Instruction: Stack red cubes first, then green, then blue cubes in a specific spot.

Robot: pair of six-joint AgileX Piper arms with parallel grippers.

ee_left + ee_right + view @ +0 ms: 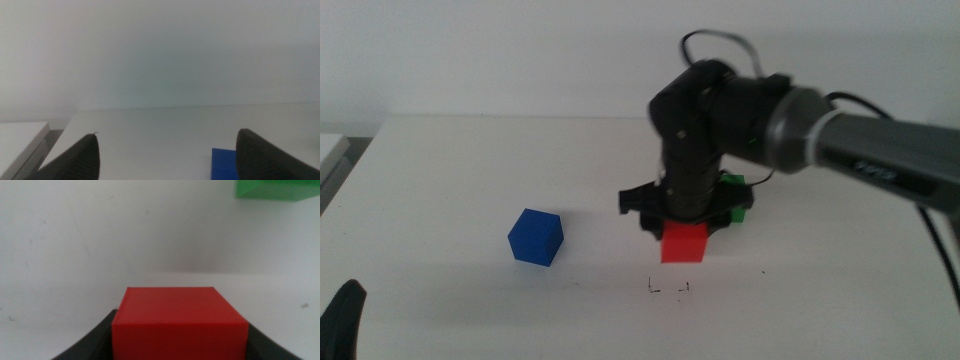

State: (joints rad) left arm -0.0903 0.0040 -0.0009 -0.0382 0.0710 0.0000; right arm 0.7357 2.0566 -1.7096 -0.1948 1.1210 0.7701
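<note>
Middle view, right claw (684,232) clenched on red cube (683,243), green cube (736,196) just behind

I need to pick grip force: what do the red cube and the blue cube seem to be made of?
Red cube, between the right gripper jaws: solid-looking, matte, probably plastic or painted wood; even colour, crisp edges, no glare. Blue cube, on the table: same matte, uniform look, likely the same material.
</note>
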